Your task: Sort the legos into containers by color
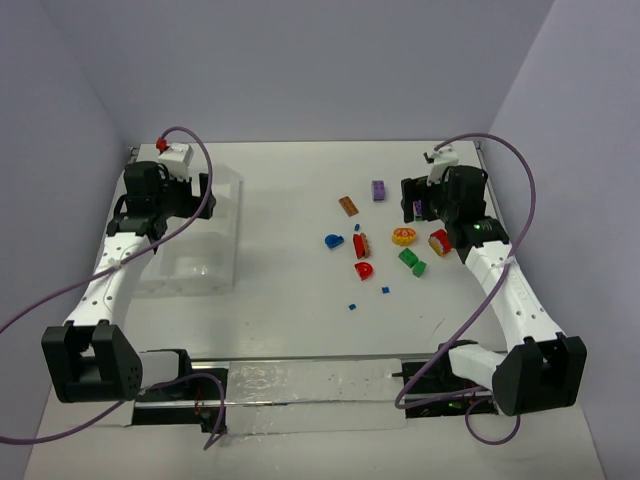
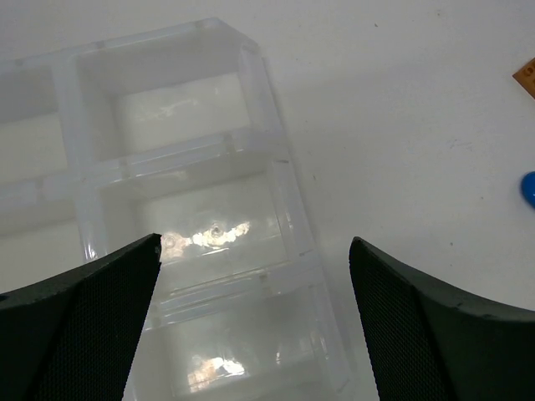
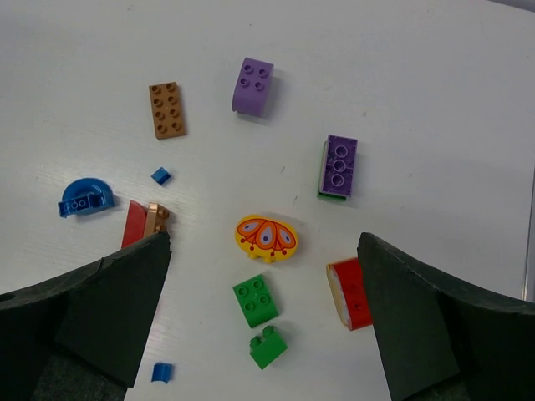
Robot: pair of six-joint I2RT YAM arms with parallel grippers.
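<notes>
Top external view: two robot arms reach over a white table (image 1: 290, 200). At far left, the left gripper (image 2: 255, 246) hovers above the clear divided tray (image 2: 251, 75), its fingers spread wide, holding and touching nothing. The right gripper (image 3: 263, 242) is spread just as wide (nothing between its fingers either) and hangs over the legos (image 1: 364, 269). These lie loose on the table's right side, well apart from the tray. A yellow rounded piece (image 3: 266, 237) sits directly beneath it, just above a green brick (image 3: 255, 301).

The tray (image 2: 192, 146) at nine o'clock is translucent, glossy plastic. The bricks (image 3: 255, 301) at three o'clock are smooth, shiny plastic. The table (image 3: 435, 75) is matt; the fingers (image 2: 84, 326) matt black, finely textured.
</notes>
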